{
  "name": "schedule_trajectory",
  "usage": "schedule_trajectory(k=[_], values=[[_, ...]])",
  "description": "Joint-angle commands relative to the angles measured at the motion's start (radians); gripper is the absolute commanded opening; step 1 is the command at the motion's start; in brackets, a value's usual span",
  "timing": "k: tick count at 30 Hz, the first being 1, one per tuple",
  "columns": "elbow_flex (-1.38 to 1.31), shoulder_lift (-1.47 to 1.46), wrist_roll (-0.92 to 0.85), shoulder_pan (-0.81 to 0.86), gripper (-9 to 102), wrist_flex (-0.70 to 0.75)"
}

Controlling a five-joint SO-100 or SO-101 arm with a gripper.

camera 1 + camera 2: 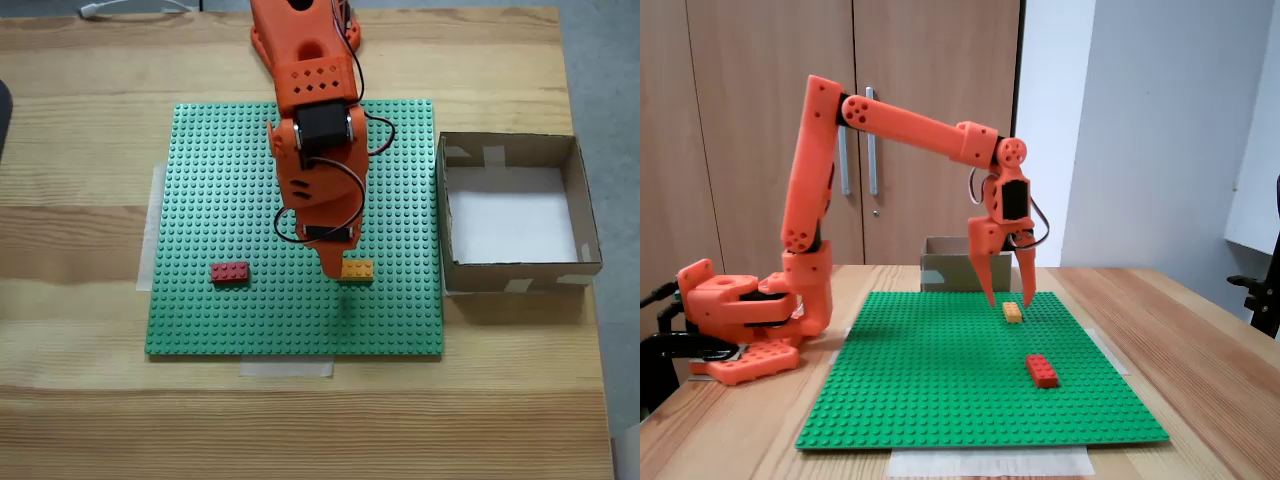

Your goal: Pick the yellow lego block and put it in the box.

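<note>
One green studded baseplate (250, 200) taped to wooden table (80, 400), cupboard doors (750, 120) behind

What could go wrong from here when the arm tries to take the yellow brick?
The open hand hangs above the yellow lego block, so a finger may land on top of it instead of beside it. The block sits on the studded green baseplate and may resist lifting. The box wall could catch a low carry.
</note>
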Motion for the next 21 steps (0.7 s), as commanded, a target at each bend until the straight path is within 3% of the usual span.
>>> schedule_trajectory(k=[1, 21], values=[[-0.054, -0.009, -0.005, -0.006, 21, 0.0], [-0.08, -0.054, -0.006, -0.066, 21, -0.034]])
